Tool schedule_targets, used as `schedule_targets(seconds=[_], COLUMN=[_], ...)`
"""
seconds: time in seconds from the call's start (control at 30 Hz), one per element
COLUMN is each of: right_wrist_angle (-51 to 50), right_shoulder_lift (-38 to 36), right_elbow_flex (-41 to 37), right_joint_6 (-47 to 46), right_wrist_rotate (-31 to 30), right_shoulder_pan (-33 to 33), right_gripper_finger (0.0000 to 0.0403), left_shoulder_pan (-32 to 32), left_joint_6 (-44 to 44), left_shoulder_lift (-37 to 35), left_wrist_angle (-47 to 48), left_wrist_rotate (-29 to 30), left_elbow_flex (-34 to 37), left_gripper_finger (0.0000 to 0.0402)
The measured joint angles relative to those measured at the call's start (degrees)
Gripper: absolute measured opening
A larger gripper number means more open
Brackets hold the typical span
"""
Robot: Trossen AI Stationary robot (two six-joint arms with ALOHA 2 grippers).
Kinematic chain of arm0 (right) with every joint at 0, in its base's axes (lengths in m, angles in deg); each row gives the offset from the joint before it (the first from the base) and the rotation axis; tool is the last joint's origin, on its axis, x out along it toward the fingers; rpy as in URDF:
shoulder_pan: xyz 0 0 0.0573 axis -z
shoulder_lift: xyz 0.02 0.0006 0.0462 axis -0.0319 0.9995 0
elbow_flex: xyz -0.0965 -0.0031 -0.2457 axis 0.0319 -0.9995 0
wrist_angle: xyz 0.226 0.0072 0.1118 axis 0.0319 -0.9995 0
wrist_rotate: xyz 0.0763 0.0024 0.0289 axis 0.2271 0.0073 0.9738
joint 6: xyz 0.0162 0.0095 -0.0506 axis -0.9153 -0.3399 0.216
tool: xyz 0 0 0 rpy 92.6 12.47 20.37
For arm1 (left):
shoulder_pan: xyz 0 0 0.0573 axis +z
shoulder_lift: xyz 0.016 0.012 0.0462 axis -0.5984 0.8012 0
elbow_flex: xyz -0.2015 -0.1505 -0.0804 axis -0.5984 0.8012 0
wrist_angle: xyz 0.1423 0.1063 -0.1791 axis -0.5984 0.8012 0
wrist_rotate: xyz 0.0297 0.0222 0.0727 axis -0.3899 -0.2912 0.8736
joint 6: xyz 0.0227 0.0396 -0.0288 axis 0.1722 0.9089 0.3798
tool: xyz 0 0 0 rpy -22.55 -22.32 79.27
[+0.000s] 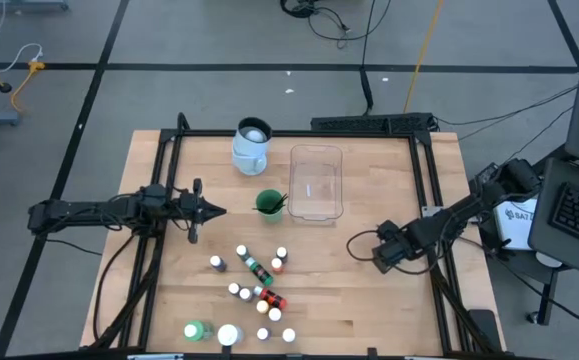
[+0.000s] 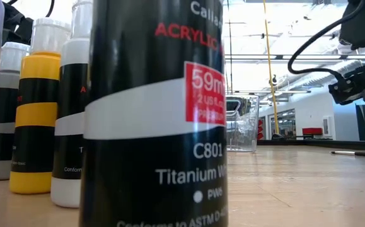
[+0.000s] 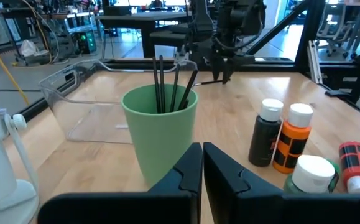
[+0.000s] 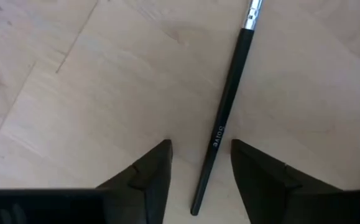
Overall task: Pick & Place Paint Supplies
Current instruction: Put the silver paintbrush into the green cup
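A thin black brush [image 4: 226,106] with a silver ferrule lies flat on the wooden table. My right gripper [image 4: 199,168] points down over its handle end, open, one finger on each side and apart from it. In the high view this gripper [image 1: 377,258] is at the table's right. A green cup [image 1: 269,203] at mid-table holds more brushes [image 3: 167,81] upright. My left gripper [image 3: 201,165] is shut and empty, level, just left of the cup. Small white-capped paint bottles [image 1: 259,280] stand and lie nearer the front edge, with a green bottle [image 1: 194,330] and a white jar [image 1: 229,335].
A pale jug [image 1: 252,145] and a clear plastic tub [image 1: 316,182] stand at the far middle. A black and an orange bottle [image 3: 295,137] stand in front of the cup. Bottles [image 2: 150,113] crowd the low view. Bare wood lies around the right gripper.
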Motion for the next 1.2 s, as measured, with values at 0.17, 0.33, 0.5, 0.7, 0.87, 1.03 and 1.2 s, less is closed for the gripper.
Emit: schedule_targets(seconds=[0.17,0.33,0.5,0.7,0.87,1.03,1.2], right_wrist_angle=[2.30,3.73,4.67,5.82,10.87,30.38,54.33], right_shoulder_lift=[-0.02,-0.19,-0.14,-1.88,-4.37,-6.33,-6.50], right_elbow_flex=[-4.45,-5.25,-5.39,-3.97,-1.45,-0.65,-0.69], right_joint_6=[0.63,3.70,6.95,13.78,24.02,42.42,71.20], right_wrist_rotate=[0.23,0.11,-1.95,-12.41,-28.62,-40.68,-48.31], right_shoulder_pan=[0.02,0.00,-0.04,-2.06,-4.61,-6.74,-7.26], right_gripper_finger=[0.0118,0.0031,0.0015,0.0005,0.0001,0.0001,0.0001], left_shoulder_pan=[0.00,0.00,0.00,0.00,-0.02,-0.04,-0.04], left_joint_6=[0.12,0.02,-0.42,-3.41,-5.57,-11.92,-18.26], left_shoulder_lift=[-0.02,0.00,0.00,-0.02,0.00,-0.01,0.00], left_wrist_angle=[-0.07,-0.36,-0.16,-0.68,-3.47,-7.86,-8.55], left_wrist_rotate=[0.00,0.00,0.02,0.04,-0.15,1.80,3.52], left_elbow_flex=[0.00,0.00,-0.02,-0.02,-0.02,-0.02,-0.02], left_gripper_finger=[0.0019,0.0019,0.0019,0.0019,0.0019,0.0019,0.0019])
